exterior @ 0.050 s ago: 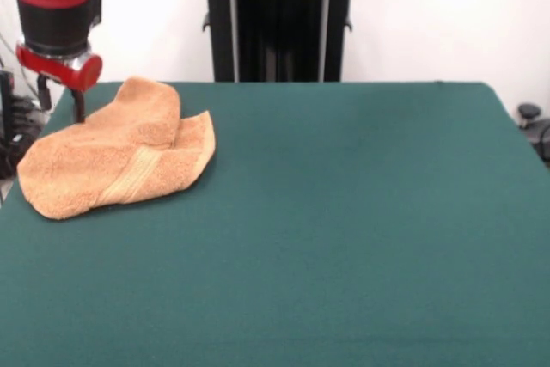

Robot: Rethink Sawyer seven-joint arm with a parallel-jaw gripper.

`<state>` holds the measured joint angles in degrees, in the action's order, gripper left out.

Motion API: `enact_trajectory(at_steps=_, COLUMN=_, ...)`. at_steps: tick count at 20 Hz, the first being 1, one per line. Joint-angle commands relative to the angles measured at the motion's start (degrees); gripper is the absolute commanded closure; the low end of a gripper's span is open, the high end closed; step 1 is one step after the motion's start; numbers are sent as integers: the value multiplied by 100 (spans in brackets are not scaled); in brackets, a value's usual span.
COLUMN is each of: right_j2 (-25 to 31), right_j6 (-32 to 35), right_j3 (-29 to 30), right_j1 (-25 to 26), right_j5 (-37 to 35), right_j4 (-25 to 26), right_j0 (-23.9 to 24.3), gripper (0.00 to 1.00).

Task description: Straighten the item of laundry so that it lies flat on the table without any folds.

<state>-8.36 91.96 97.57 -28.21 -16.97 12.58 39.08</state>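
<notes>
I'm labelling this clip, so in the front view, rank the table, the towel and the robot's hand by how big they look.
1. The table, filling most of the view.
2. The towel, folded over near the table's edge.
3. The hand: only a thin dark tip shows below the red arm end, so its full size is unsure.

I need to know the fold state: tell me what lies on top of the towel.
A folded-over flap of the towel itself lies on its lower layer. The hand touches its far edge. What the flap covers is hidden.
</notes>
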Motion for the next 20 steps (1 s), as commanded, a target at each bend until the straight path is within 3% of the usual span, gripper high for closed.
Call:
enact_trajectory(at_steps=1, right_j2=589, right_j6=1127, right_j3=574, right_j1=401, right_j5=419, right_j4=-160, right_j0=-404, gripper=0)
enact_trajectory(at_steps=9, right_j2=158, right_j6=1623, right_j3=677, right_j1=148, right_j5=-11, right_j4=-683, right_j0=-1130, gripper=0)
enact_trajectory(at_steps=20, right_j2=-125, right_j6=1601, right_j3=788, right_j1=-58, right_j5=-378, right_j4=-1283, right_j0=-1595, gripper=0)
